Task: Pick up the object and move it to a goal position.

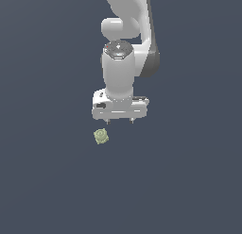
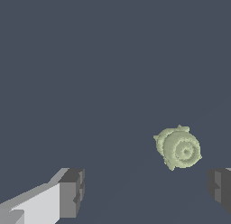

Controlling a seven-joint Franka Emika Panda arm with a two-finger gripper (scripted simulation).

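Note:
The object [image 1: 100,136] is a small pale yellow-green knobbly lump with a round ringed top, lying on the dark blue-grey floor. In the exterior view my gripper [image 1: 120,121] hangs from the white arm, a little above the object and toward the exterior view's right of it. The wrist view shows the object [image 2: 179,147] lying apart from both dark fingertips [image 2: 72,191], outside the gap between them. My gripper [image 2: 146,189] stands open with nothing between its fingers.
A flat, dark blue-grey floor [image 1: 189,181] fills both views. The white arm [image 1: 125,49] rises from the gripper toward the top of the exterior view.

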